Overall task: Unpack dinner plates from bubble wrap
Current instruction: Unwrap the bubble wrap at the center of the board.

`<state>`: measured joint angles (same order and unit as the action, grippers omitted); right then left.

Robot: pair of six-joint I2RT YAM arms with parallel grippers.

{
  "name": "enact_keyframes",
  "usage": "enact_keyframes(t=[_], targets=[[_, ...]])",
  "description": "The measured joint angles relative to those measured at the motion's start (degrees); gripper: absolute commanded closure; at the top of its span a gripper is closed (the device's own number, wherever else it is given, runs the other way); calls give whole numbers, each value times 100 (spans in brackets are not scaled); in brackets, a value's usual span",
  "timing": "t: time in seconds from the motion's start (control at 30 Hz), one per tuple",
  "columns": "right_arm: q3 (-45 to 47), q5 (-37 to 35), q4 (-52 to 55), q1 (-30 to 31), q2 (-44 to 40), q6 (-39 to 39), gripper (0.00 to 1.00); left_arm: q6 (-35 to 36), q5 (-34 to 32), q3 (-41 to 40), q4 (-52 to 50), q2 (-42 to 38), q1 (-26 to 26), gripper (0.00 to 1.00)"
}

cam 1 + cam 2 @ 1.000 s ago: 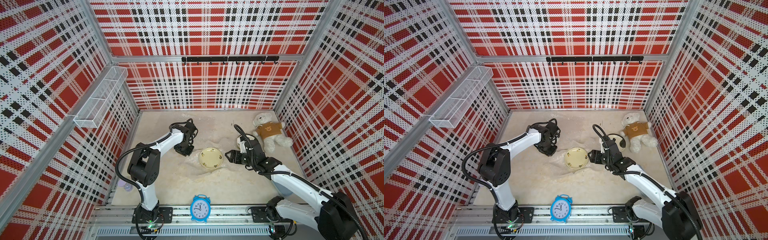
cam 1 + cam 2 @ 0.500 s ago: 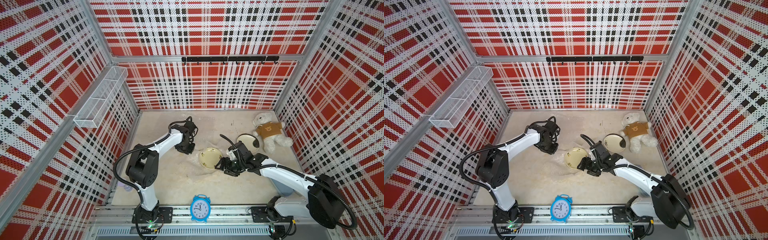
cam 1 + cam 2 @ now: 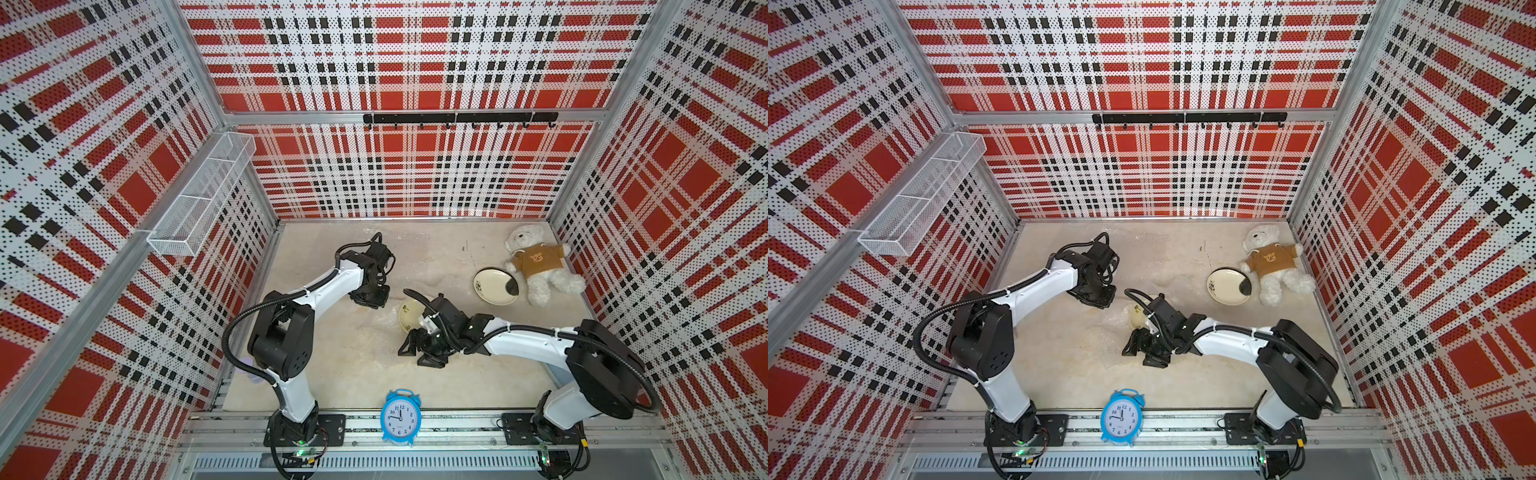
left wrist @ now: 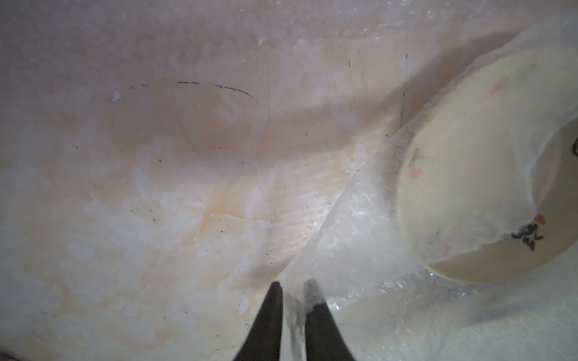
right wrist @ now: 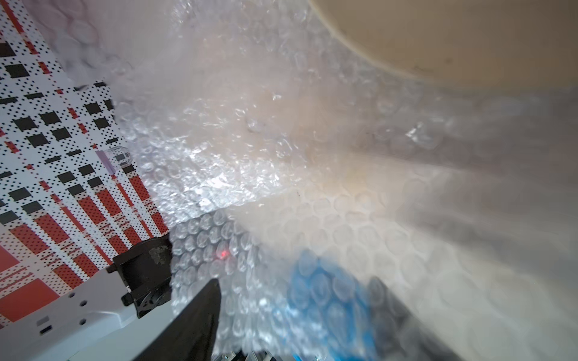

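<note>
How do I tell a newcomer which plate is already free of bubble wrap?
Find the white teddy bear in the far corner. Beside it lies a cream plate with a dark rim, bare; the other plate, by the right arm, is partly wrapped.

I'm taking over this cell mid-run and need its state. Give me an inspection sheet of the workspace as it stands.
Surface: beige marbled tabletop, scratched.
Job's things: one cream round plate with dark marks lies unwrapped; a second cream plate is partly under clear bubble wrap; no other plate seen.
Clutter: white teddy bear in brown jumper; blue alarm clock on the front rail.
Grippers: left gripper shut on the bubble wrap's edge; right gripper open, wrap lying across its fingers.
Cables: black ribbed cables loop off both arms; no snag seen.
Surroundings: red plaid perforated walls, white mesh basket, black hook rail.
</note>
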<state>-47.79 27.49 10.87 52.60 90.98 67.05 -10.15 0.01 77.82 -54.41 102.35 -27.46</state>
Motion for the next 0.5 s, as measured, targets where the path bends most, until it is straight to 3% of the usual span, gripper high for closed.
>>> enact_keyframes(t=[0.17,0.3,0.37,0.5], targets=[[0,-42,-479,20,203,232,55,-15,4,-20,55,0,2,81],[4,-122,-713,15,208,291,94,-13,20,-57,98,0,17,82],[26,-166,-780,15,208,308,100,-13,26,-59,107,0,46,84],[142,-282,-791,15,175,297,100,13,85,-59,125,2,168,86]])
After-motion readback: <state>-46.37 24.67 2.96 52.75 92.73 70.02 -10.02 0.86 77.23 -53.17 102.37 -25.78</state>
